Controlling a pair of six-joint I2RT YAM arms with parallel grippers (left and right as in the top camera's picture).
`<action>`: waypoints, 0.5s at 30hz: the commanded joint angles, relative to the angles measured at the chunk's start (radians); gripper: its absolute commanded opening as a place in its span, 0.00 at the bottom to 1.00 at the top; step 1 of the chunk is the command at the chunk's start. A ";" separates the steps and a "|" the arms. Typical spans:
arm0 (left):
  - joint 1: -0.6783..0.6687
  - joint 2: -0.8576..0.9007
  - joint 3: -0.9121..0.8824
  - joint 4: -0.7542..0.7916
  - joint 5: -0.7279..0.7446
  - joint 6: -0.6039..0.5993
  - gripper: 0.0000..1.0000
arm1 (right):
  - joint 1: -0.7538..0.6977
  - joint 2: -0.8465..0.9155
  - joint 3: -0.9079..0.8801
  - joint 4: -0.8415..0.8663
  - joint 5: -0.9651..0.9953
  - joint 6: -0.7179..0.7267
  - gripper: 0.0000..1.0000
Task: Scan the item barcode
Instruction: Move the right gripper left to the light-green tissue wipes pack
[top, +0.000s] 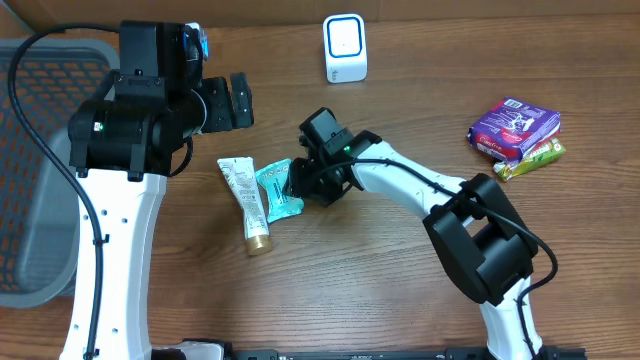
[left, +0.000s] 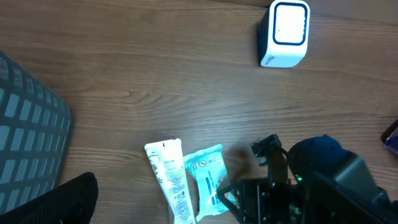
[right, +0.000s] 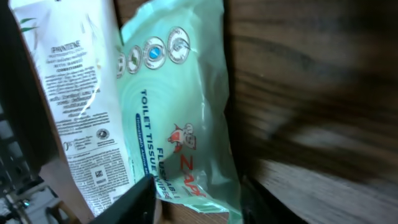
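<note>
Teal soft pack (right: 180, 124) labelled "TOILET TISSUE", frame centre
Right gripper (right: 200, 202) straddles its end, grip unclear; left gripper (top: 228, 102) wide; white tube (right: 74, 106) alongside.

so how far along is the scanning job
Nothing looks done. The right gripper straddles the wipes packet, lying on the table beside the tube; a firm grip isn't clear. Left: lift it and show its barcode to the white scanner.

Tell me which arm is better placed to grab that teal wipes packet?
The right. Its gripper sits at the teal wipes packet, a finger on either side. The left gripper hangs open, well away from it.
</note>
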 joint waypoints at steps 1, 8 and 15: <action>-0.001 0.005 0.014 0.003 0.007 0.013 1.00 | 0.008 0.015 -0.007 0.009 -0.012 0.016 0.36; -0.001 0.005 0.014 0.003 0.007 0.013 1.00 | 0.011 0.015 -0.025 0.007 0.054 0.108 0.31; -0.001 0.005 0.014 0.003 0.007 0.013 1.00 | 0.012 0.015 -0.078 0.069 0.075 0.166 0.31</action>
